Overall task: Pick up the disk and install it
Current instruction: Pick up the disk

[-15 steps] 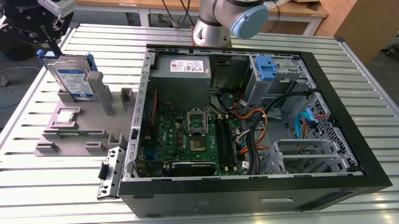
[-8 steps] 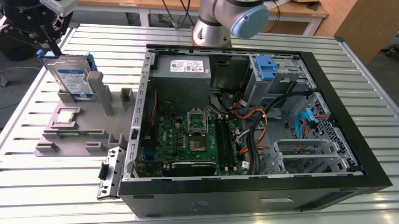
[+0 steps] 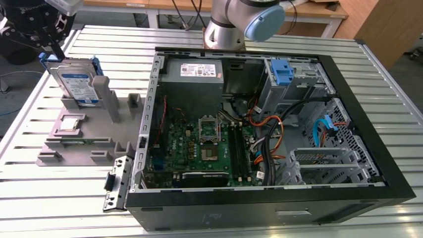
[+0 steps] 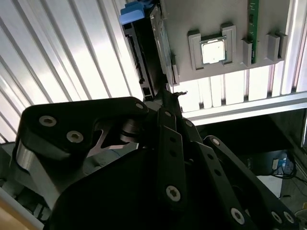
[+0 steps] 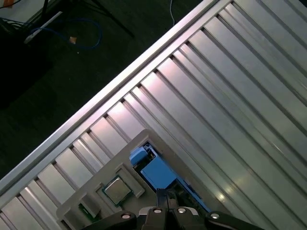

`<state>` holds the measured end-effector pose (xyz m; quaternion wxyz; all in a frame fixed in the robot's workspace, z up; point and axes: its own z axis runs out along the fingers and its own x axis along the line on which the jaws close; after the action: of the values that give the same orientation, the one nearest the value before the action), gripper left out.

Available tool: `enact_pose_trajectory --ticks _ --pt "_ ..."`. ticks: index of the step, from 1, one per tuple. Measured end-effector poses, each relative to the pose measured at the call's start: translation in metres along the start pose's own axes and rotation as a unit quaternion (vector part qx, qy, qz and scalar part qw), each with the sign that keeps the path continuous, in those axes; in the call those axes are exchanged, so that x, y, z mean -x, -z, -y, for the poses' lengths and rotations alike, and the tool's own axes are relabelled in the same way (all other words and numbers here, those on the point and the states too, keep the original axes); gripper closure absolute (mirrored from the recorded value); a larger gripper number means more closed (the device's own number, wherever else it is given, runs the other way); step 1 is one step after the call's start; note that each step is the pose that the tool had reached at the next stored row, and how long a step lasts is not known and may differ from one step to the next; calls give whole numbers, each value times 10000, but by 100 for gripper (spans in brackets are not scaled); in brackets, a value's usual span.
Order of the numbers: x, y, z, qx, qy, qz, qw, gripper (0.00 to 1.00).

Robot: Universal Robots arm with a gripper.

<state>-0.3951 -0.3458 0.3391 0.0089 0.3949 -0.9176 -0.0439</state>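
Bright, even room light in the exterior view; hard contrast in both wrist views.
In the exterior view the table [image 3: 59,198] is lit evenly from above, and the inside of the computer case [image 3: 264,210] is left in soft shadow. In the second wrist view strong glare is thrown off the table slats and the gripper [image 4: 169,94] is reduced to a dark silhouette. In the first wrist view the floor [image 5: 57,72] is left dim.

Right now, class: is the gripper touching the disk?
Cannot tell. In the exterior view the gripper overlaps the disk's top corner; neither contact nor gap shows plainly.
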Motion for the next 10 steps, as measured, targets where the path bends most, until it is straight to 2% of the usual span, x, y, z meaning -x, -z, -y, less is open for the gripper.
enact_pose_trajectory --ticks 10 --pt "0 0 0 1 53 -5 10000 90"
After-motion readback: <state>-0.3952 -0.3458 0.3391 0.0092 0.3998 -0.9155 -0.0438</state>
